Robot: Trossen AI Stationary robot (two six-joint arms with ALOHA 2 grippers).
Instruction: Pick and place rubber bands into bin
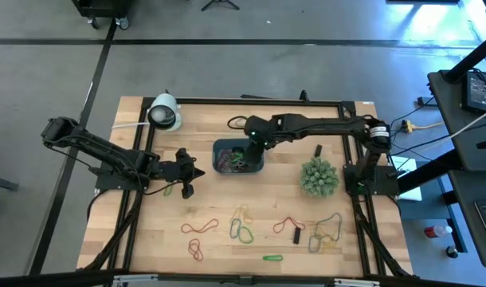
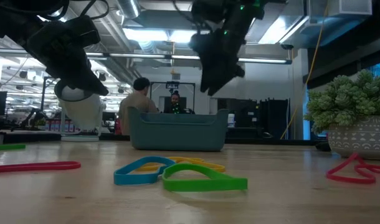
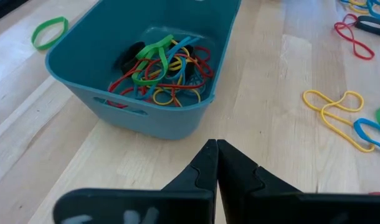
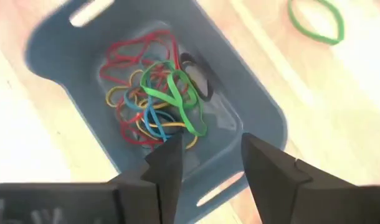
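Tabletop (image 1: 147, 231) overhead hides what wrist views reveal: right pincer (image 4: 209, 165) apart above bin (image 4: 265, 112), left pincer (image 3: 215, 165) together.

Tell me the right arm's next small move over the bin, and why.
Probably close the gripper and swing right toward the plant. The right gripper hangs open and empty above the bin, a green band lies on the pile inside, and the left gripper waits shut beside it.

counter (image 1: 155, 239): light wood planks | white dome (image 1: 164, 112): far-left corner, white cable attached | spiky green plant (image 1: 319, 176): right side, in pale patterned pot | black blocks (image 1: 318, 150), (image 1: 297, 234): right half | two people (image 2: 139, 99): room beyond
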